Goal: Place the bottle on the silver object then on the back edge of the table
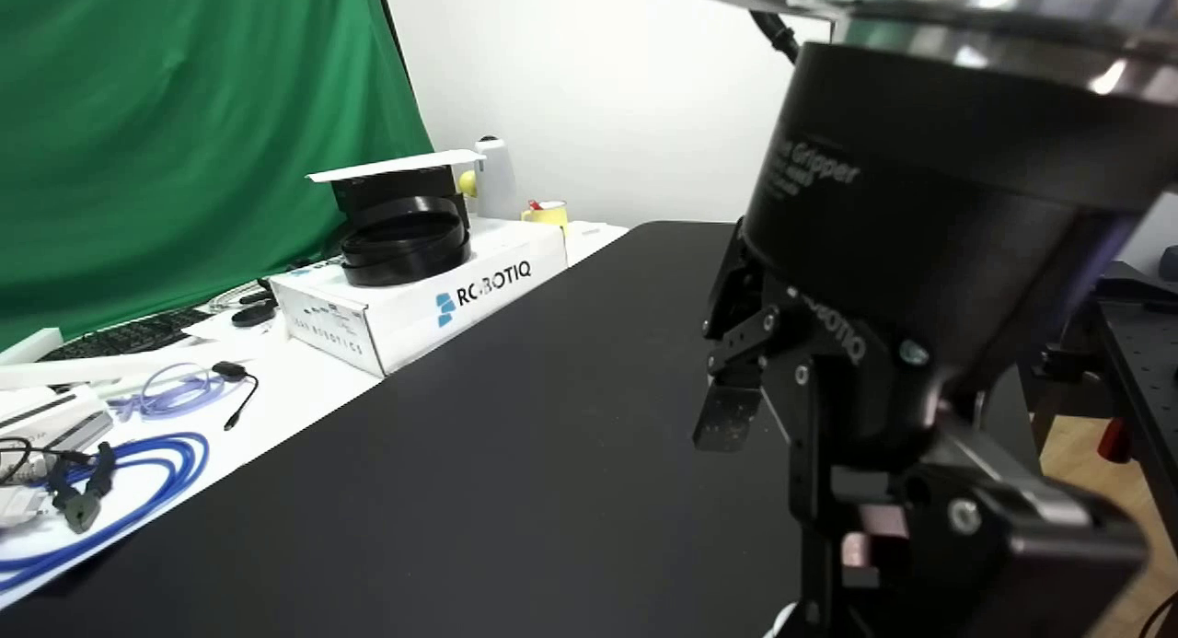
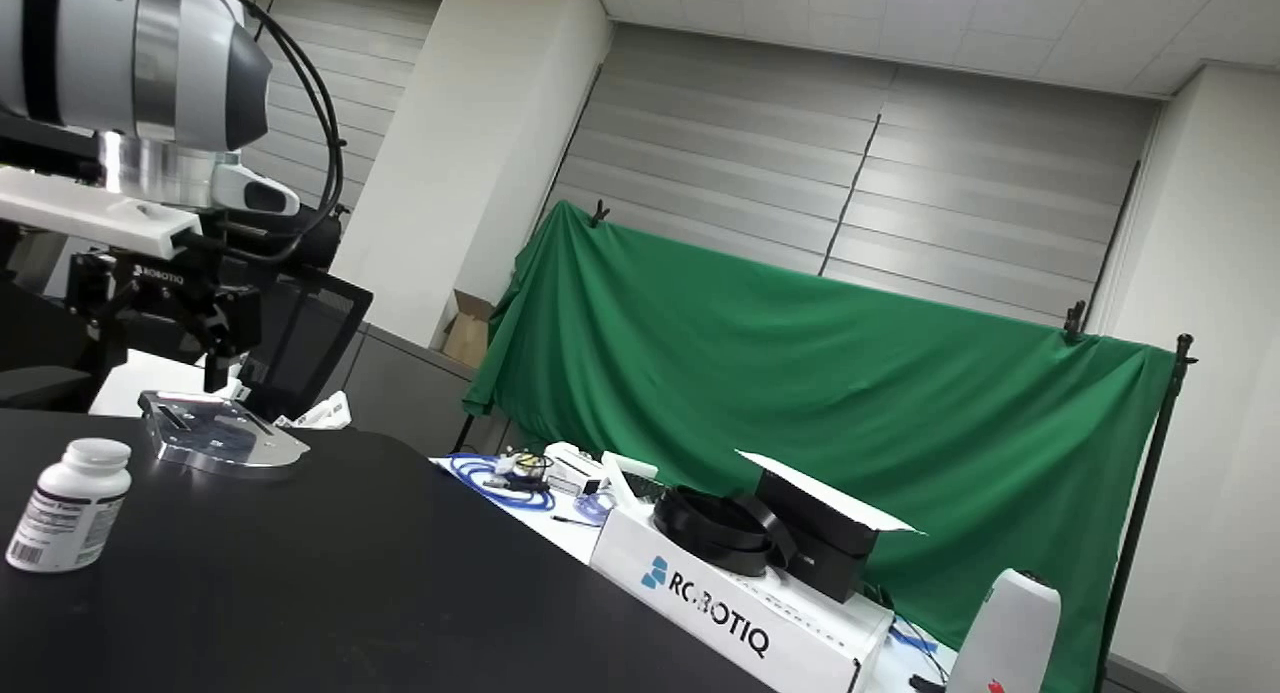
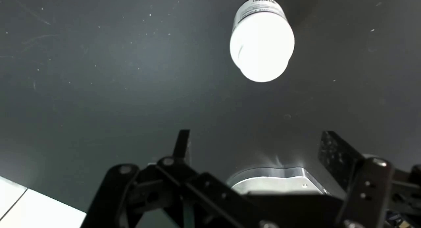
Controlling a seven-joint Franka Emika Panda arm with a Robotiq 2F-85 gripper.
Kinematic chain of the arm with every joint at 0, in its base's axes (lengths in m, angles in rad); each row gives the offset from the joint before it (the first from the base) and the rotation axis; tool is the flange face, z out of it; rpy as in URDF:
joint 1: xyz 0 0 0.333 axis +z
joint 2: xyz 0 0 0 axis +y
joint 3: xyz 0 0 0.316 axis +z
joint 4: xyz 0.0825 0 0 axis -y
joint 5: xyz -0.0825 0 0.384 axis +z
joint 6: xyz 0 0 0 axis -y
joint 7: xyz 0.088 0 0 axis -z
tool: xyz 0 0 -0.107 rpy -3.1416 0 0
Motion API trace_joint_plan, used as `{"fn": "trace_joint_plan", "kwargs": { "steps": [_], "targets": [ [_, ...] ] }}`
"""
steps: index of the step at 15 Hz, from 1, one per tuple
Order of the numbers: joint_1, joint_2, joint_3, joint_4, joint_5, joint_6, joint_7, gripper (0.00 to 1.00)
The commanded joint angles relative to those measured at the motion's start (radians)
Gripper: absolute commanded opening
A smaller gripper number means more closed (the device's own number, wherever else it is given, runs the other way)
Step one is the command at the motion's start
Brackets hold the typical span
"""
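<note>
Nothing is held by the wide-spread black two-fingered gripper (image 3: 256,137). The white cylindrical bottle (image 2: 72,508), stood upright on the matte black table (image 2: 350,573) near the silver metal plate (image 2: 225,441), should be straddled squarely.

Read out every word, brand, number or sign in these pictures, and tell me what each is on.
"ROBOTIQ": long side of the white box; first O incomplete.
"ROBOTICS": short end of the white box; word before it unclear.
"ROBOTIQ": the tool.
"Gripper": also the tool; smaller lines beneath too blurred.
Too small or blurred to read reliably: print on the bottle, mark on the black box.
</note>
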Motion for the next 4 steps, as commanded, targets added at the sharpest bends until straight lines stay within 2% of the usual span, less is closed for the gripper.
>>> {"fn": "trace_joint_plan", "kwargs": {
  "steps": [1, 4],
  "targets": [
    [0.0, -0.003, 0.002, -0.004, 0.007, 0.0, -0.006, 1.0],
    [0.0, -0.004, 0.004, -0.009, 0.014, 0.0, -0.013, 1.0]
  ]
}}
